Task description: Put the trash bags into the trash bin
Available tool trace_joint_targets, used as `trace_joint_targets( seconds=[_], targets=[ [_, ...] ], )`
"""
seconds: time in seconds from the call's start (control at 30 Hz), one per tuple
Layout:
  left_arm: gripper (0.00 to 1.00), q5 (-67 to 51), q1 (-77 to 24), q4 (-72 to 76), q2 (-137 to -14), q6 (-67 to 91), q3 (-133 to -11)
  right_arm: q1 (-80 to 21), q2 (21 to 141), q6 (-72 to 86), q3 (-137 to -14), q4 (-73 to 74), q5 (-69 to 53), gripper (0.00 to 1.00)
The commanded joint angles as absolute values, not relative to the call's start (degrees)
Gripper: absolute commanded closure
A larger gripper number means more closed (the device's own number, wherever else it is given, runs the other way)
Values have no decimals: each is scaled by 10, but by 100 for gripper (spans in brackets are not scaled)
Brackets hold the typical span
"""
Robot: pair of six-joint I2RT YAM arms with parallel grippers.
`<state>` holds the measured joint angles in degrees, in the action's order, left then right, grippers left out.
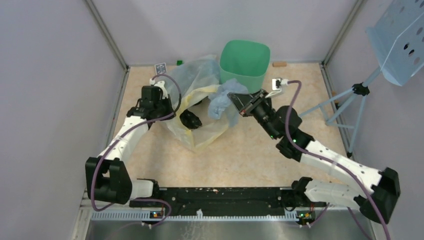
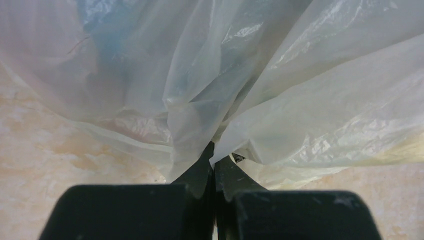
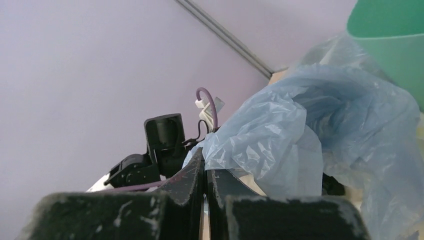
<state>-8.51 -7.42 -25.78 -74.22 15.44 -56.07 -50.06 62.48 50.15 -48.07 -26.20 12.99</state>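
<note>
The right fingers (image 3: 192,175) are clamped on a fold of the light-blue trash bag (image 3: 280,135). It is bunched just beside the mint-green trash bin (image 1: 245,59), at the middle of the far edge of the worktop (image 1: 250,150). The left fingers (image 2: 197,172) pinch the clear yellowish bag (image 2: 310,100), nearer the far left corner.
</note>
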Motion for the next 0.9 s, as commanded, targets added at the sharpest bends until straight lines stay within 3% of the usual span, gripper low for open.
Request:
trace_joint_targets(
  seconds=[0.0,0.2,0.43,0.5,0.57,0.77,0.87],
  targets=[
    [100,-127,-71,-208,-760,191,-558,-496,540,409,-507,-81,188,100],
    [100,-99,-71,-205,-775,224,-570,-496,467,352,-547,118,313,100],
    [100,-15,-5,-237,-835,205,-692,-495,422,367,-510,206,375,100],
    [100,111,34,-262,-841,199,-729,-495,414,379,-497,211,358,100],
    [100,145,81,-260,-832,208,-741,-495,414,387,-489,216,331,100],
    [100,164,162,-206,-777,216,-737,-495,451,370,-476,184,187,100],
    [100,89,163,-188,-754,196,-735,-495,483,345,-476,158,102,100]
  ],
)
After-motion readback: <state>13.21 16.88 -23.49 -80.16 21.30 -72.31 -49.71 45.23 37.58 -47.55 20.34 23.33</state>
